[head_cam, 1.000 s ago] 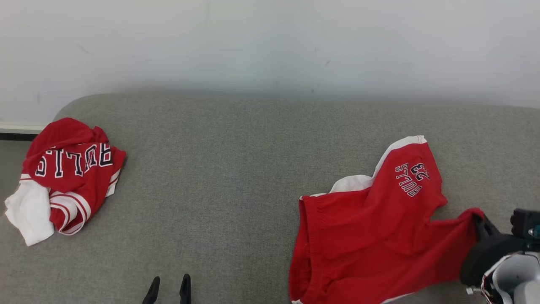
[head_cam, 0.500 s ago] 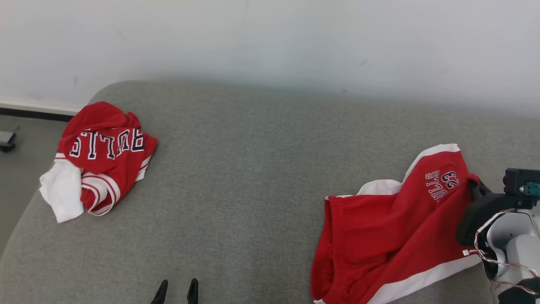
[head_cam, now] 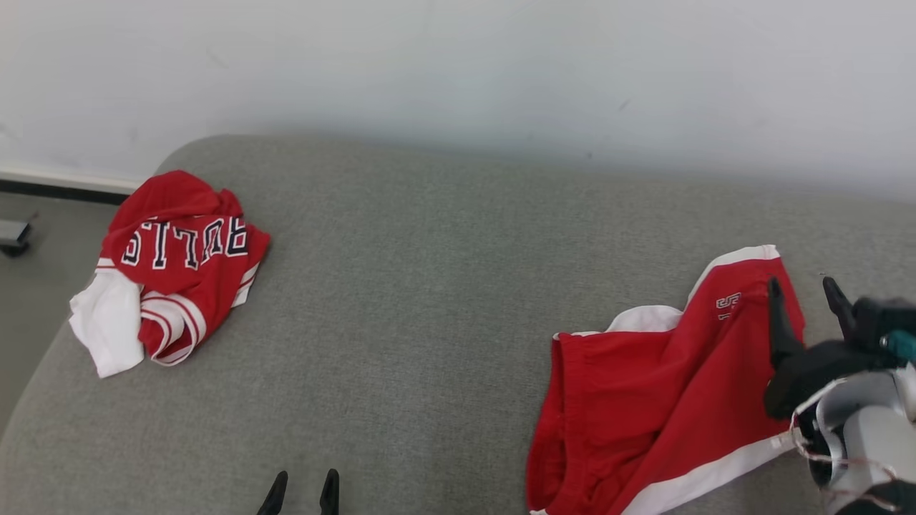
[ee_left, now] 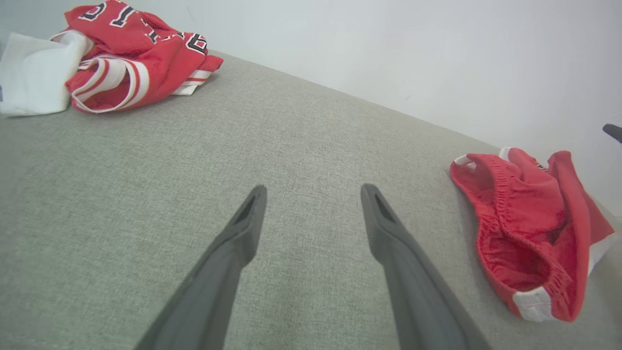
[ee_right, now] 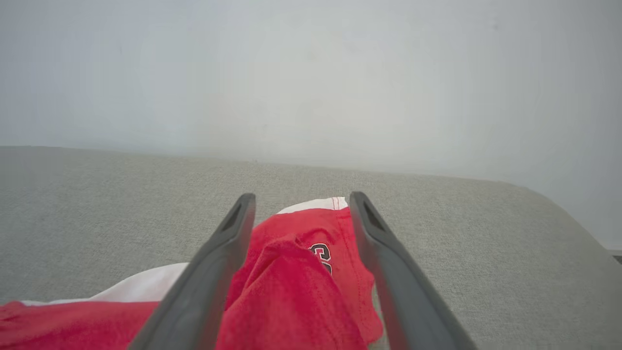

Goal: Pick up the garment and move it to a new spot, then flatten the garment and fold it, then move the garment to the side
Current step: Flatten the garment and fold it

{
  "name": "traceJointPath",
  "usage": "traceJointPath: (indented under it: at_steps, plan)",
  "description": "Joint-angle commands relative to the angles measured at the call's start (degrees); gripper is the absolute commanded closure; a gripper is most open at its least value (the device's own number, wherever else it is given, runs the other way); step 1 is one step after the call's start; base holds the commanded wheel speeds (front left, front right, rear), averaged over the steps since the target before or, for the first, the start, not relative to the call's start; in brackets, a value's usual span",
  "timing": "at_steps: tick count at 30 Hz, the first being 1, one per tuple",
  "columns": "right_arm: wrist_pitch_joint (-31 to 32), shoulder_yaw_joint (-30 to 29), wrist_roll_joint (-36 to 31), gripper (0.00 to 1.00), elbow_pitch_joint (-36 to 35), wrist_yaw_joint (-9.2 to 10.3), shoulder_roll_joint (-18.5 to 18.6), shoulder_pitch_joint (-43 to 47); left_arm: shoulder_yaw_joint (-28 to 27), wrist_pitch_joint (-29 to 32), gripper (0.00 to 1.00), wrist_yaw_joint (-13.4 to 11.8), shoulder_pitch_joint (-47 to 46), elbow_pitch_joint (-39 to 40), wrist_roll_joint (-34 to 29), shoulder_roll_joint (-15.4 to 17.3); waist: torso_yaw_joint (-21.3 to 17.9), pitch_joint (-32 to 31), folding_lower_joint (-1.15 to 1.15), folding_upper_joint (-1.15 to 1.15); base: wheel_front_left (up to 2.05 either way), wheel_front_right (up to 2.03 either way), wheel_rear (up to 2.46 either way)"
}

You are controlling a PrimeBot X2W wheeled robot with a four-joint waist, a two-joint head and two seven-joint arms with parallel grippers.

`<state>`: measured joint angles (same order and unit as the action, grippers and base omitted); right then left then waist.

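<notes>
Plain white wall [head_cam: 458, 64] at the far side; grey fabric-covered tabletop [head_cam: 401, 286], round-cornered, before it; grey floor [head_cam: 36, 286] and skirting board [head_cam: 57, 177] far left.

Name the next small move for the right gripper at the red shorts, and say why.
Probably lift the right gripper clear of the red shorts. Its jaws stand open with a raised fold between them, gripping nothing, and the shorts lie rumpled on the grey cushion, so flattening likely needs a fresh hold at an edge.
</notes>
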<state>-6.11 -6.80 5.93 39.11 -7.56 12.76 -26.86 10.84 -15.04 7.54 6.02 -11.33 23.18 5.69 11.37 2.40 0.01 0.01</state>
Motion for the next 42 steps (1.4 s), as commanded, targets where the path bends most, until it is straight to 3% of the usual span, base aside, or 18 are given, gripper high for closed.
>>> traceJointPath:
  at_steps: [1,6,15,24,32,42]
  plan:
    - [-2.01,0.49,-0.17,0.0,-2.27,0.15,-0.07,2.79,0.23,-0.21,0.0,-0.1,0.61,0.38,-0.31,0.02,-2.08,-1.69,-0.01,-0.01,0.0,0.0,0.0]
    - [-5.47,2.52,-0.48,0.0,-11.49,0.15,-1.62,11.8,0.49,-0.21,0.0,-0.1,0.4,0.7,-0.2,0.22,-5.81,-2.67,-0.01,-0.01,0.0,0.0,0.0]
    - [-6.03,5.89,-2.22,0.0,-24.01,0.15,-5.17,24.87,-0.01,-0.21,0.0,-0.17,-0.4,-0.05,0.13,-0.01,-12.22,-3.24,-0.01,-0.01,0.0,0.0,0.0]
    - [-6.17,8.71,-2.27,0.0,-26.5,0.15,-7.52,29.49,0.41,-0.2,0.0,-0.15,-1.52,-1.47,0.4,-0.25,-15.26,-3.72,-0.01,-0.01,0.0,0.0,0.0]
    - [-6.4,9.56,-1.35,0.0,-27.25,0.15,-8.48,29.66,4.56,1.47,0.0,-0.12,-5.16,-3.7,1.03,0.65,-17.57,-3.4,-0.01,-0.01,0.0,0.0,0.0]
    - [-6.38,10.18,-0.79,0.0,-27.57,0.15,-8.86,28.69,13.56,11.47,0.0,-0.11,-16.9,-7.7,8.17,2.71,-21.4,-1.71,-0.01,-0.01,0.0,0.0,0.0]
